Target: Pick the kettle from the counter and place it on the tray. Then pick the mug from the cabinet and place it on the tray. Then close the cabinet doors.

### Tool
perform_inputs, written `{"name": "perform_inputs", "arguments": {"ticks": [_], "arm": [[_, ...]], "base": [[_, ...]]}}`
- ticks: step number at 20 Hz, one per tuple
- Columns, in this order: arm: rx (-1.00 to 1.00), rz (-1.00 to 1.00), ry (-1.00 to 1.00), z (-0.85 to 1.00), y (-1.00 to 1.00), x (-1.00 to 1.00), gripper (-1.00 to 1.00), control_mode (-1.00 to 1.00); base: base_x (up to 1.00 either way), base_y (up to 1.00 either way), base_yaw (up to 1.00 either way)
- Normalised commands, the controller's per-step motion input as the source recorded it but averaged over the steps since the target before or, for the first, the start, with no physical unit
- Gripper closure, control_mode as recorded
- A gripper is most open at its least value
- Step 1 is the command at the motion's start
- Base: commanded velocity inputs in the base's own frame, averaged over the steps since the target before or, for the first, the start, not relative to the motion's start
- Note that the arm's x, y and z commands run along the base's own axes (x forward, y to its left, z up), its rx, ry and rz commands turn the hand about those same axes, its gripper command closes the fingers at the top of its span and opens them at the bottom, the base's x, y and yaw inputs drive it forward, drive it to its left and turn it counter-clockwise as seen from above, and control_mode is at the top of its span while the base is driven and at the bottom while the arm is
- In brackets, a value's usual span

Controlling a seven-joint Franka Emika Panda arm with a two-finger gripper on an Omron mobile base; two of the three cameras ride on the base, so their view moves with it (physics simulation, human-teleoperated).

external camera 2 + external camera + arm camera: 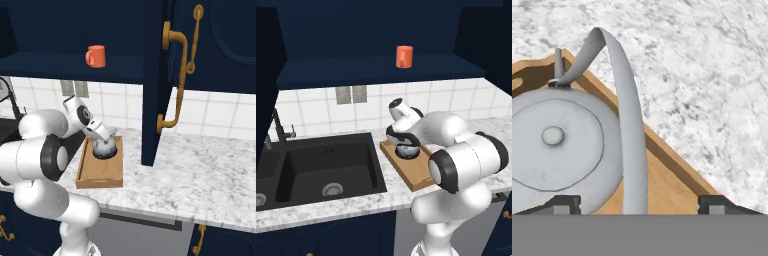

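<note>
Fingers (639, 204) spread | kettle (559, 150) (edge cropped) | tray (667, 172) partly hidden

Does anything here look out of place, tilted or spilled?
Nothing stands out. The kettle sits upright on the tray, nothing is spilled, and the open tool straddles its handle. The mug stands upright in the cabinet, whose door is open.
</note>
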Motion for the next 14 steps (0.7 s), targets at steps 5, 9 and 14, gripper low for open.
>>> {"name": "perform_inputs", "arguments": {"ticks": [5,9,14], "arm": [[0.06,0.00,-0.17,0.31,0.23,-0.10,-1.00,-1.00],[0.00,0.00,-0.27,0.26,0.33,-0.37,-1.00,-1.00],[0.01,0.00,-0.18,0.70,0.12,-0.61,-1.00,-1.00]], "base": [[0.00,0.00,0.00],[0.00,0.00,0.00],[0.00,0.00,0.00]]}}
